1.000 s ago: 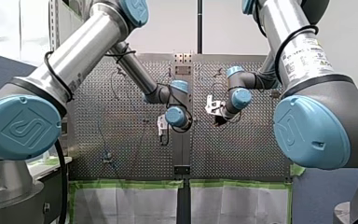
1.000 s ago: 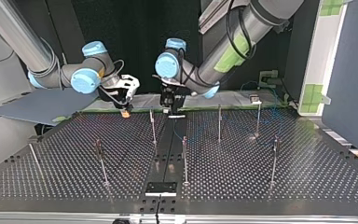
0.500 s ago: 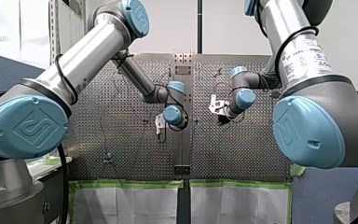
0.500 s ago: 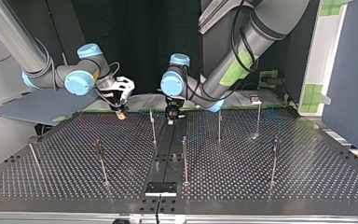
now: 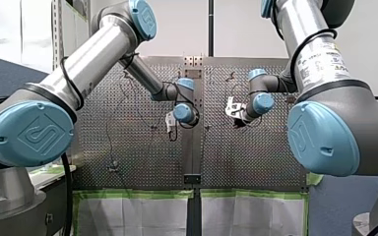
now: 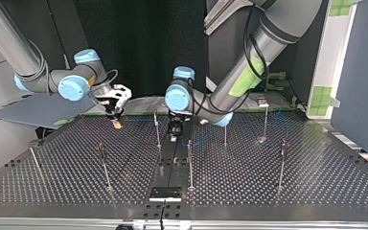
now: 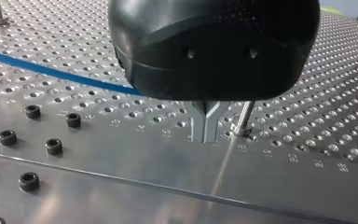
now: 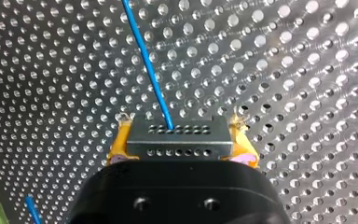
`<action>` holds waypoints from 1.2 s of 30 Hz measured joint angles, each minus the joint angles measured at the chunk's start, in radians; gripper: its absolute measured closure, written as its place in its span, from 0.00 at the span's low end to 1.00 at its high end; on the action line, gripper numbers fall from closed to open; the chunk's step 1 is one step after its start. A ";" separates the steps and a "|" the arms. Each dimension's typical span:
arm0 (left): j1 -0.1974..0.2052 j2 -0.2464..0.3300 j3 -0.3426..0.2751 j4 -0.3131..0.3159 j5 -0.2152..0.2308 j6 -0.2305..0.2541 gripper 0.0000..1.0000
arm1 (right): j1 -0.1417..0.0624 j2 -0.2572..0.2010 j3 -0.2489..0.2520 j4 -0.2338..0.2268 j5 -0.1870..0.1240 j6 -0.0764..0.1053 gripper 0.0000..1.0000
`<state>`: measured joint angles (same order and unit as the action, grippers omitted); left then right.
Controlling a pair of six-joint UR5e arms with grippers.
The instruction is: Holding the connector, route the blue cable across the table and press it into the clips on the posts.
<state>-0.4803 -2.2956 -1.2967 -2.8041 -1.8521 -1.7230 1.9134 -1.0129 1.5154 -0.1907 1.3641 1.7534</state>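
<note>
While pinching the grey connector (image 8: 177, 128) between yellow pads (image 8: 119, 142), holds the right end effector (image 8: 180, 144) low over the perforated table (image 8: 307, 93), toward the far edge at the top view's left. Trails the blue cable (image 8: 144, 56) out of the connector's face and straight away across the table ahead of the pads.

Holds the left end effector (image 7: 205, 126) tips-down above the table's central strip, metal fingers pressed together, just beside the base of a post (image 7: 244, 119). Shows nothing caught between those fingers. Leaves a stretch of the blue cable lying flat on the table just beyond them.

Reads as the routing step, at an early stage: connector in hand, cable on the table surface, not seated in any clip that can be made out. Cannot resolve the clips themselves on the thin posts (image 6: 156, 128).

Next, likely calls for carrying the connector right toward that nearest post, raising the cable to clip height with light tension, then pressing it in. Needs care not to drag the slack against the neighbouring posts, and needs the left end effector either steadying the cable or out of the path.
</note>
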 joint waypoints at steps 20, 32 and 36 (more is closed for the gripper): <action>-0.047 0.010 -0.002 -0.165 -0.067 0.076 0.00 | -0.029 -0.001 -0.001 -0.012 0.001 -0.015 1.00; -0.137 0.072 -0.043 -0.233 -0.143 0.072 0.00 | -0.029 -0.001 -0.001 -0.012 0.000 -0.015 1.00; -0.169 0.076 -0.047 -0.235 -0.163 0.063 0.00 | -0.029 -0.001 0.000 -0.011 -0.001 -0.015 1.00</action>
<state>-0.6497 -2.2199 -1.3438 -3.0395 -2.0150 -1.6596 1.8846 -1.0134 1.5150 -0.2022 1.3626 1.7383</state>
